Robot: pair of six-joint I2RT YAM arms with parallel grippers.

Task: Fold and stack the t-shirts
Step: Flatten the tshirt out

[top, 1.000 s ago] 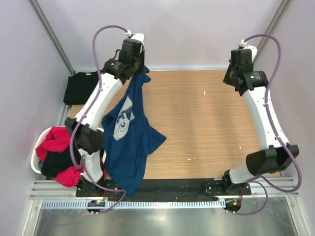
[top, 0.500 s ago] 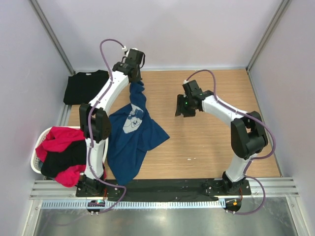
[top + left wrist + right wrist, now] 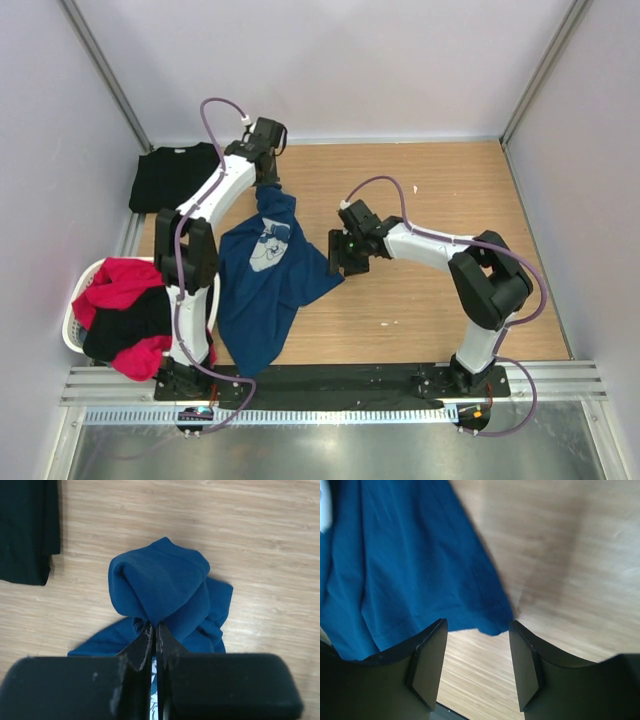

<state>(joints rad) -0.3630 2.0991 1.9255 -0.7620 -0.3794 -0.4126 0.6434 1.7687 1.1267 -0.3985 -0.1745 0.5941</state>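
- Progress looks early: at the lower left of the top view, a white plastic laundry basket (image 3: 70, 335) holds crumpled red and black t-shirts (image 3: 120, 290), none of them folded.
- At upper left, a black cotton t-shirt (image 3: 170, 178) lies flat in a neat rectangle at the corner of the wooden tabletop (image 3: 450, 200). It is probably the first piece of the stack.
- Left of centre, the left gripper (image 3: 266, 182) is clamped tight on a bunched fold of the navy blue cotton t-shirt with a pale square print (image 3: 262, 300). The rest of it trails rumpled toward the bottom of the frame, print up.
- At centre, the right gripper (image 3: 477, 624) hovers with its jaws parted, the tee's right-hand corner showing between them. It holds nothing.
- Left to do, as I judge it: spread and fold this tee, set it on the black one, then deal with the basket's shirts.
- A second ago the right arm stood raised at the upper right with its jaws closed. Now it stretches across to the tee. The left arm has come lower, so more cloth rests on the wood.
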